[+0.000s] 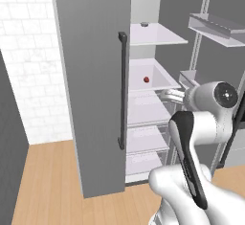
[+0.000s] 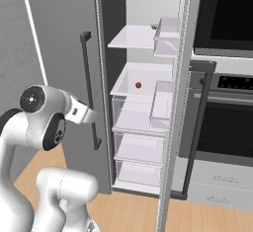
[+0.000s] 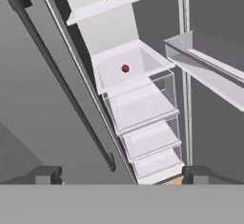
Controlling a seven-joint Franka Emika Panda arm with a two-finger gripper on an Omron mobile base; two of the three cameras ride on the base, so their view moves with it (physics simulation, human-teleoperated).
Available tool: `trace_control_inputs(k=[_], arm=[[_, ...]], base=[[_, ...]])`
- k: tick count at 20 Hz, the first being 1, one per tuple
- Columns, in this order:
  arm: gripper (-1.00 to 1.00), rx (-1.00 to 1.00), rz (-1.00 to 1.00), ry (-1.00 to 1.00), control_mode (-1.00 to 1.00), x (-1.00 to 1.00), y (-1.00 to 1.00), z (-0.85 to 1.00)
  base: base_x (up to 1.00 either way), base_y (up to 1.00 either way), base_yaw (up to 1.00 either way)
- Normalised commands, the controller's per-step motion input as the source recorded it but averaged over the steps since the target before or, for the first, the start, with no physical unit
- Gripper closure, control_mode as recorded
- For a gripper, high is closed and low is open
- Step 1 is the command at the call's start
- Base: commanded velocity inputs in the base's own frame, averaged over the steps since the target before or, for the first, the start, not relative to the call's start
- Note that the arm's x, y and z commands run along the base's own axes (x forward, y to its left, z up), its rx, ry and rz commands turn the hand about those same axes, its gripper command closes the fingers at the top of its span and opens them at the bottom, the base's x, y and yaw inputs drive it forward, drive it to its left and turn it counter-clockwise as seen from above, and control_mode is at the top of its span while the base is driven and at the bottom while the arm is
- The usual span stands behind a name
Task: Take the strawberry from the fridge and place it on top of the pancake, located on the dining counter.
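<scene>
Left base view — step: reach into the open fridge (image 1: 95,75); judged early, nothing yet picked.
Left base view — strawberry (image 1: 146,80): one, lying on the middle white shelf (image 1: 160,78), toward its back, left of centre.
Left base view — arm: wrist at the shelf's right front edge; fingers hidden, so their state cannot be told here.
Right base view — strawberry (image 2: 138,85): same single berry, mid-shelf, above three clear drawers stacked below.
Right base view — doors: two; left one closed with one dark bar handle (image 2: 90,90), right one swung open edge-on, carrying door bins.
Right base view — wall oven (image 2: 225,19): one, black glass, right of the fridge.
Hand view — gripper (image 3: 122,175): two tips spread wide apart, nothing between them.
Hand view — strawberry (image 3: 125,68): well ahead of the tips, apart from them.
Next move (judgement): advance over the shelf's front edge, centre the tips about the berry, then close gently; the tiny round fruit may roll.
</scene>
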Motion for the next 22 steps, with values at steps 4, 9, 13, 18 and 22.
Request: trace_control_inputs(k=[4,9,13,18,22], arm=[[-1.00,-0.02,0.02,0.11,-1.00,-0.04,0.02,-0.02],[-1.00,0.00,0.00,0.00,-1.00,0.00,0.00,-0.04],[-1.00,0.00,0.00,0.00,1.00,0.03,0.00,0.00],[-1.00,0.00,0.00,0.00,1.00,0.00,0.00,0.00],[-1.00,0.00,0.00,0.00,1.00,0.00,0.00,0.00]], base=[[0.00,0.00,0.00],[0.00,0.00,0.00],[0.12,0.00,-0.03],[0.65,0.00,-0.21],[0.68,0.00,-0.26]])
